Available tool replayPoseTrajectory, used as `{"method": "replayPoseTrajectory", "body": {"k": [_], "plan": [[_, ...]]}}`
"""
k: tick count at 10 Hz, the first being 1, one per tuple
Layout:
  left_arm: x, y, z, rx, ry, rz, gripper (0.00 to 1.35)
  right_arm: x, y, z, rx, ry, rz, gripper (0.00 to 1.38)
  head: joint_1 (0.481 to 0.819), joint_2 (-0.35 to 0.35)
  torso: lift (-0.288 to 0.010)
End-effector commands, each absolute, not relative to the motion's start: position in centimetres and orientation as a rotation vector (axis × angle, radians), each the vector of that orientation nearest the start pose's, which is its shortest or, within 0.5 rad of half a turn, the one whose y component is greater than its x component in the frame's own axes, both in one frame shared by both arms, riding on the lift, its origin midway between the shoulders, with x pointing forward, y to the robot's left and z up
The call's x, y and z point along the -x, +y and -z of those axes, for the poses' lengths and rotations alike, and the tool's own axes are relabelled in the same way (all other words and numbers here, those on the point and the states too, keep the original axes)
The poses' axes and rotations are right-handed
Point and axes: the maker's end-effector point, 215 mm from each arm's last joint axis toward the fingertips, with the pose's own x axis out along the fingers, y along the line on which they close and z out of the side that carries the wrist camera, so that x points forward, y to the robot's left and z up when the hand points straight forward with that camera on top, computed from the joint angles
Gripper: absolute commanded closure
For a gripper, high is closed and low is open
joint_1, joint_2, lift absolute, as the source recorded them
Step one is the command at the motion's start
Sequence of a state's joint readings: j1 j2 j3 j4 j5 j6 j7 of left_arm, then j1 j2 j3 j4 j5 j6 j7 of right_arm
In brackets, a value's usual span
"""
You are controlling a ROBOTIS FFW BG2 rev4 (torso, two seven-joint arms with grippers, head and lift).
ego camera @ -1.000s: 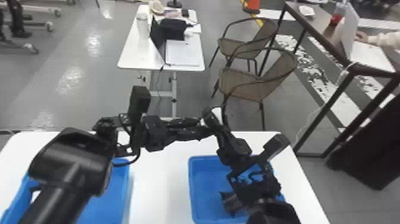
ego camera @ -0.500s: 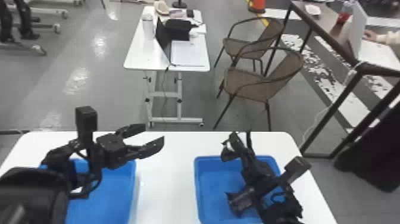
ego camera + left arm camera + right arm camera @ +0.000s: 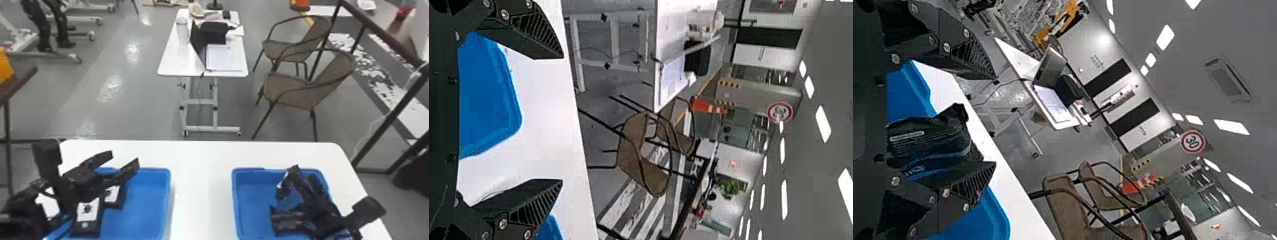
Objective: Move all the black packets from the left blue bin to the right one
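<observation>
Black left fingers (image 3: 128, 169) released above 2 packets (image 3: 87, 217) (right fingers (image 3: 294, 174) released too).

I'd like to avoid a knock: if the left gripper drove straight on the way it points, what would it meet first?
Nothing close, it seems: the left gripper points out toward the far edge of the white worktable, though its height above the top is hard to judge.

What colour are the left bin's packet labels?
The labels are white with black marks, clearest in the head view.
</observation>
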State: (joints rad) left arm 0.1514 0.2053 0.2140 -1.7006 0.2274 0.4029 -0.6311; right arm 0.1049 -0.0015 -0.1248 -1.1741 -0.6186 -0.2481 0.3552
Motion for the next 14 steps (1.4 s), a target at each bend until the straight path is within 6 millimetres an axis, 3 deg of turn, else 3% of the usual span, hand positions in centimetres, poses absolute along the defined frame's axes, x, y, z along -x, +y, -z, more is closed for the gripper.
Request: {"method": "replayPoseTrajectory", "body": {"k": [1,3,6,8,12,14], "plan": [[-48.8,30.0,44.5,0.153,0.375,0.342,0.17,-50.2,-28.5,49.2,-0.626,0.064,0.014,0.16,0.695,-0.012,0.000],[-46.4,32.7,47.7,0.139,0.469,0.246,0.18,-49.5,-28.1,48.2,-0.640,0.046,-0.002,0.16,0.695,0.022,0.000],[-43.5,34.6,51.9,0.126,0.602,0.147,0.18,-49.4,-27.1,48.3,-0.660,0.058,-0.036,0.16,0.695,0.066,0.000],[-42.4,36.0,53.6,0.099,0.664,0.076,0.18,-49.5,-26.7,48.0,-0.679,0.050,-0.052,0.16,0.695,0.094,0.000],[-41.8,39.0,56.6,0.034,0.769,0.019,0.18,-50.3,-25.9,45.1,-0.680,-0.004,-0.111,0.16,0.695,0.137,0.000],[-42.9,39.2,57.9,0.026,0.797,0.042,0.21,-50.3,-25.2,44.7,-0.682,-0.009,-0.135,0.16,0.695,0.156,0.000]]}}
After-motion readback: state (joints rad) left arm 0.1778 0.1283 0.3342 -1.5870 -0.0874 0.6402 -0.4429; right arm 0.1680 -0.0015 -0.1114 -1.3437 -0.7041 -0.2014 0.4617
